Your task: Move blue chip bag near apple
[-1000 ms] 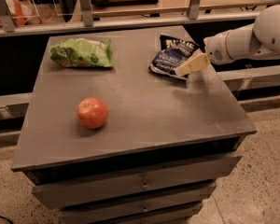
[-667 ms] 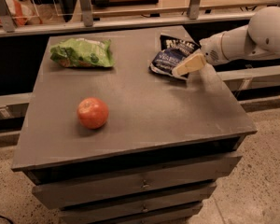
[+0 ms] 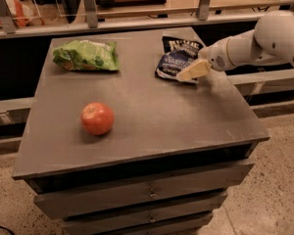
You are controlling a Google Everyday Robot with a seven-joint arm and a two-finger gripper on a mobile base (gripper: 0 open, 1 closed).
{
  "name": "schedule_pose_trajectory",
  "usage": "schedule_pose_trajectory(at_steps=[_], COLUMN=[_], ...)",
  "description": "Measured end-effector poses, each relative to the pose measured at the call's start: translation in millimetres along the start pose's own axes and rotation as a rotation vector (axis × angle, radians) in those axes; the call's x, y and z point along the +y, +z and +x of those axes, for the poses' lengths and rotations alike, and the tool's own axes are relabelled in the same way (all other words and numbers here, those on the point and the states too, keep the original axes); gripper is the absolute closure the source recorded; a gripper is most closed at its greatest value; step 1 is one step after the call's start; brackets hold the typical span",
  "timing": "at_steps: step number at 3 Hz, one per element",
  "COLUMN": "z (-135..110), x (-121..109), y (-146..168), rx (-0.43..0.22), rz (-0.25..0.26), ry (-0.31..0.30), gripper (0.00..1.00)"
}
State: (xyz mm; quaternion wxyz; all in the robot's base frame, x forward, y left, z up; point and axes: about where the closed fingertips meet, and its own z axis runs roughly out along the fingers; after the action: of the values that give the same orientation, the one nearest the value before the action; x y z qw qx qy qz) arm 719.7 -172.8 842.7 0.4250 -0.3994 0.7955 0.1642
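Risk check. Claw (image 3: 192,71) sits low at the near right side of the blue chip bag (image 3: 177,57). Can't tell how wide it's open or whether it has the bag.

Bag lies crumpled near the far right corner of the tabletop (image 3: 186,126). It is well apart from the apple (image 3: 97,118), which sits toward the near left corner.

Likely failures:
- Glossy film slips out of a shallow pinch.
- A drag instead of a lift snags or folds the bag.
- Coming in too fast bumps the apple. It's round and would probably roll toward the near or left edge.

Green chip bag (image 3: 86,55) at the far left corner is off the straight line. Nothing stands between bag and apple.
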Motion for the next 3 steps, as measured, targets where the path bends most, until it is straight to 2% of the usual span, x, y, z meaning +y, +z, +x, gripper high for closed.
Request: schedule_pose_trajectory(at_steps=[1,3], z=[0.3,1.8], x=[4.1,5.7], y=[5.1,7.8], rx=[0.001,0.005], rz=[-0.020,-0.014], ry=[-0.005,-0.017], gripper=[0.41,0.88])
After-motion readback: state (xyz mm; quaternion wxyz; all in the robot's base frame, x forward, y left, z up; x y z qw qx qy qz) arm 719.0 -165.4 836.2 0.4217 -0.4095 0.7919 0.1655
